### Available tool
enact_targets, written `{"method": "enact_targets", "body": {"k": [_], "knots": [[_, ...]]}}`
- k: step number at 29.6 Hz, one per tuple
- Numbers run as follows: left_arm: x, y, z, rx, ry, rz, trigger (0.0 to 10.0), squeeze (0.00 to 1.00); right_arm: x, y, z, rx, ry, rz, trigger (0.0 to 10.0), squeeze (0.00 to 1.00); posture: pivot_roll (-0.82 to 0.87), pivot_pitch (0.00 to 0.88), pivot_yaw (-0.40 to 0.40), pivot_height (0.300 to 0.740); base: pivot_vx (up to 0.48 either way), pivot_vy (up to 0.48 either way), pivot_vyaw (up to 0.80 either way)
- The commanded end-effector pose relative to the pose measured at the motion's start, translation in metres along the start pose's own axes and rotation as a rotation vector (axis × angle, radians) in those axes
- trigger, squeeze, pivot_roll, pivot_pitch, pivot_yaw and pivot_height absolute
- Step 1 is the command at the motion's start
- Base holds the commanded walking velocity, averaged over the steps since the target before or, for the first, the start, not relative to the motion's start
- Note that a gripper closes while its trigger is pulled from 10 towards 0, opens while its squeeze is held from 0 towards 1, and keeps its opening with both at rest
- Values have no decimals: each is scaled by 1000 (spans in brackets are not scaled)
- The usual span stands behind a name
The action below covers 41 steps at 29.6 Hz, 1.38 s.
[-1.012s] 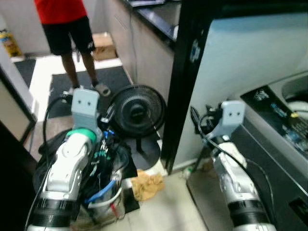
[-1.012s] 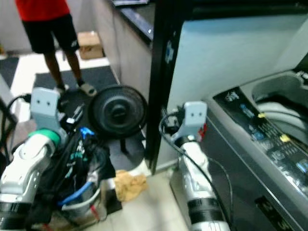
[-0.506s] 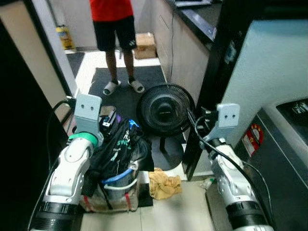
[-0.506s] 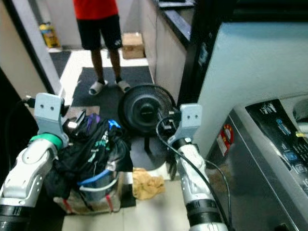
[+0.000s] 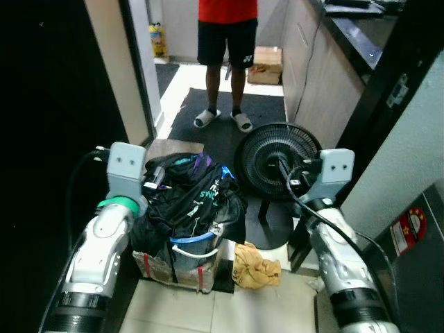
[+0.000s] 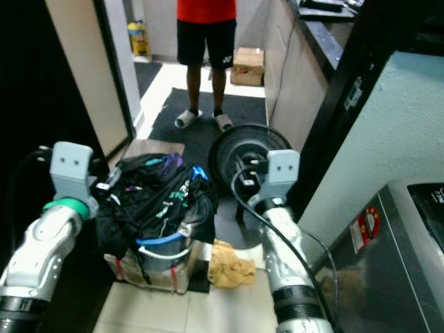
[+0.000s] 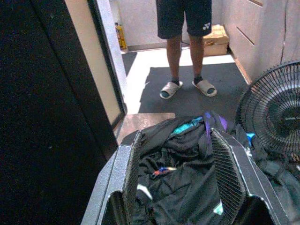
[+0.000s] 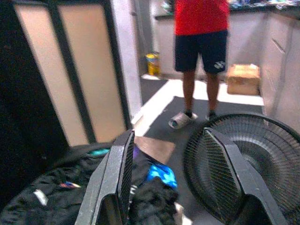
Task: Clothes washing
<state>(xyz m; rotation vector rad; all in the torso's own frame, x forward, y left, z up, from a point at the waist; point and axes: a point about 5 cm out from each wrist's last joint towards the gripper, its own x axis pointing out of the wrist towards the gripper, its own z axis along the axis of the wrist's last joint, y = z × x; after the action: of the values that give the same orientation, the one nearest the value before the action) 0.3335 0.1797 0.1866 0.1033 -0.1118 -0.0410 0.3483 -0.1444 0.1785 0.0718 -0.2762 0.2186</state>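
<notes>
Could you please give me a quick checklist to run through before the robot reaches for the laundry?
1. Left gripper open above the dark clothes: ok.
2. Right gripper open and empty: ok.
3. Laundry basket upright on the floor, piled high: ok.
4. Fan close beside the right arm: not ok, collision risk.
5. Person standing clear on the mat beyond: ok.
6. Yellow cloth on the floor outside the basket: not ok.

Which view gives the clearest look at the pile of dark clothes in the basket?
The left eye view: the whole heap of dark clothes shows atop its basket. The right eye view matches it. The left wrist view shows only the pile's top between the fingers; the right wrist view catches a blurred edge.
</notes>
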Motion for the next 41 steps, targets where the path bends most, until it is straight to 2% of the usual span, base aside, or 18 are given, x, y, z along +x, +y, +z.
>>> {"method": "enact_targets", "body": {"k": [1,12,14,34,38,41], "knots": [[-3,-1,-11,1,37,6,10000,0,-3,-4,-5,-9,24,-7,10000,0,45,5,16,740,0,0,744],[-2,-1,-18,-7,48,26,10000,0,-1,-5,-1,-12,5,-6,10000,0,36,3,15,740,0,0,726],[-1,-2,-18,0,43,29,10000,0,-1,-5,1,14,-14,-22,10000,0,38,6,18,740,186,0,0],[3,-2,-18,18,33,23,10000,0,-3,-7,0,27,-21,-50,10000,0,38,12,35,740,441,0,0],[3,-2,-18,21,37,22,10000,0,-3,-8,-1,37,-9,-63,10000,0,38,14,37,740,388,0,-800],[3,-2,-18,21,39,22,10000,0,-3,-8,-1,19,-9,-65,10000,0,40,14,37,740,170,0,0]]}}
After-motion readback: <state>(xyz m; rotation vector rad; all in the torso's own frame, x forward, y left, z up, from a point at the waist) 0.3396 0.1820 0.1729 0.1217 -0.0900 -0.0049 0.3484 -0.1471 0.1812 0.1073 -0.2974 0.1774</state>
